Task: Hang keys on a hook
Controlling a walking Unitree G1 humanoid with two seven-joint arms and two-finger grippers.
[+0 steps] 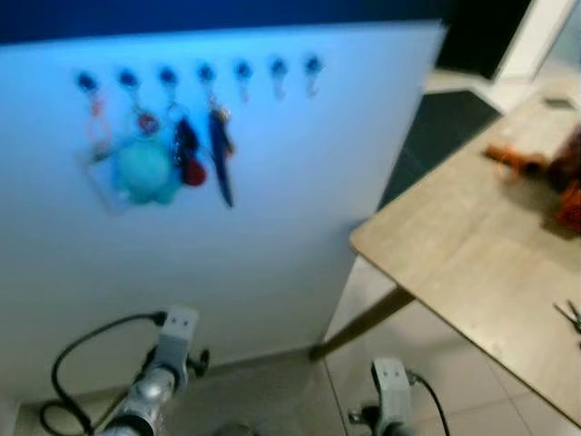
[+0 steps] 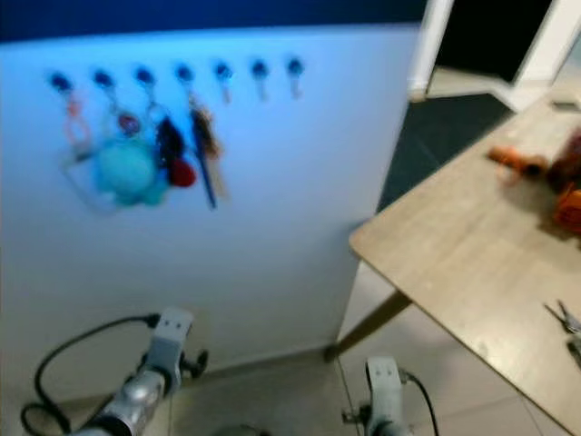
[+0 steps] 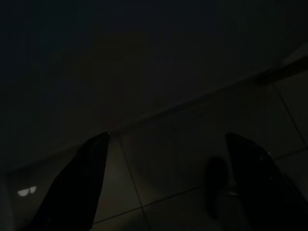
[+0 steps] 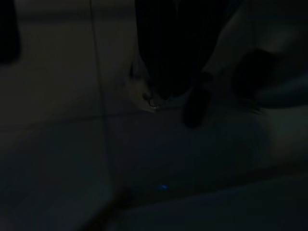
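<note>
Head views: a white wall panel (image 1: 272, 182) carries a row of blue round hooks (image 1: 207, 73); key bunches with a teal round fob (image 1: 145, 171) hang on the left hooks. A light wooden surface (image 1: 472, 254) stands right.

Left wrist view: left gripper (image 3: 166, 180), fingers (image 3: 82, 178) wide, above tiled floor (image 3: 159, 159).

Right wrist view: right gripper, spread cannot be told.

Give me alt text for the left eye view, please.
A white wall carries a row of seven hooks; the four on the left hold keys and fobs, the three on the right are bare. A wooden table juts in from the right, and both arms hang low over the tiled floor.
</note>
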